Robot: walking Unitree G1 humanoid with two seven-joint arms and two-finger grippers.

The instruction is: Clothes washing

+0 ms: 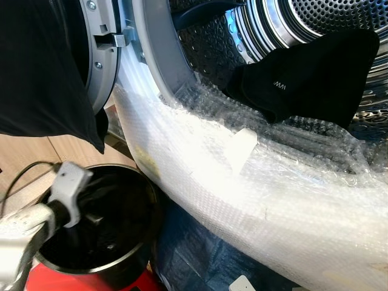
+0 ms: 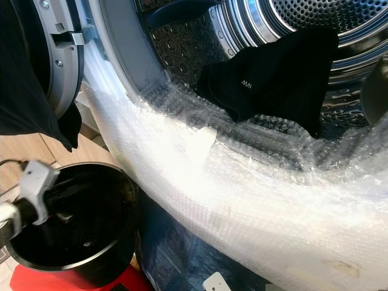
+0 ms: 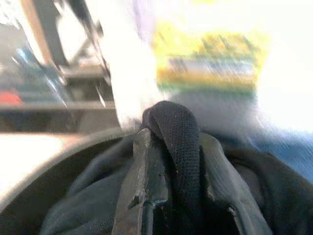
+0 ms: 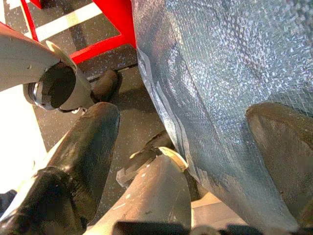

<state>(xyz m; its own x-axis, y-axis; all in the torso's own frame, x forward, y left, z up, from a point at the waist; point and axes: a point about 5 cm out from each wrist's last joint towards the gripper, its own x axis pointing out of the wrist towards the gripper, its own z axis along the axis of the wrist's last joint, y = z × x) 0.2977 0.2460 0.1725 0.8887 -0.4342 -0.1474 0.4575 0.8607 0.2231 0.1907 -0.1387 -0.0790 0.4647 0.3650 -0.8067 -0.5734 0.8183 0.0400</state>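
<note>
A black garment (image 1: 309, 76) with small white lettering lies draped in the mouth of the washer drum (image 1: 339, 18). At the lower left stands a round black bucket (image 1: 130, 257) holding dark clothes (image 3: 88, 205). My left arm (image 1: 66, 191) reaches down into it. In the left wrist view my left gripper (image 3: 181, 191) is shut on a fold of black cloth (image 3: 175, 134) that loops up between its fingers. My right gripper (image 4: 183, 142) hangs low beside the machine, open with nothing in it.
Bubble wrap (image 1: 273, 188) covers the drum's lower rim and front. Another black cloth (image 1: 36, 66) hangs at the upper left over the open door (image 1: 100, 54). A red frame (image 4: 115, 24) and a dark floor lie below. The bucket sits on a red base (image 1: 54, 282).
</note>
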